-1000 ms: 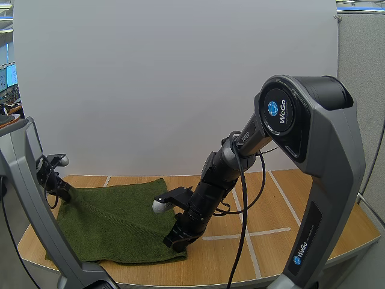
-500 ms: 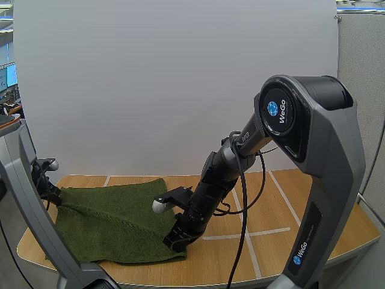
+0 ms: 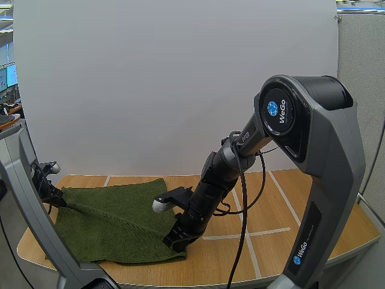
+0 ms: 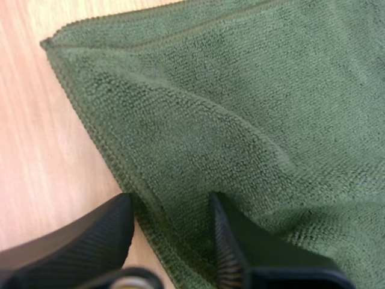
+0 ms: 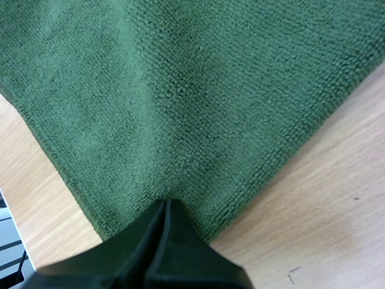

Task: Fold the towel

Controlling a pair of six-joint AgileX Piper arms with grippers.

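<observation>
A dark green towel [image 3: 114, 217] lies spread across the wooden table [image 3: 301, 198], filling the side toward 9 o'clock in the high view, with 2 robot arms reaching down to it. The right gripper [image 3: 173, 244] sits at the towel's 4 o'clock corner, close to the table's near edge. In the right wrist view its 2 black fingers [image 5: 150, 247] are pressed together into 1 dark wedge, and the cloth's creases run into the tip, so the corner is pinched between them. The left gripper [image 3: 53, 197] is at the towel's 9 o'clock edge. In the left wrist view its fingers [image 4: 84, 241] stand apart with their ribbed inner faces turned to each other; 1 rests over bare wood, the other over the cloth, and the hemmed edge passes between them ungripped. A raised ridge crosses the towel from the left gripper toward the right gripper. Pale tape lines [image 3: 264, 232] mark the bare wood toward 3 o'clock.
</observation>
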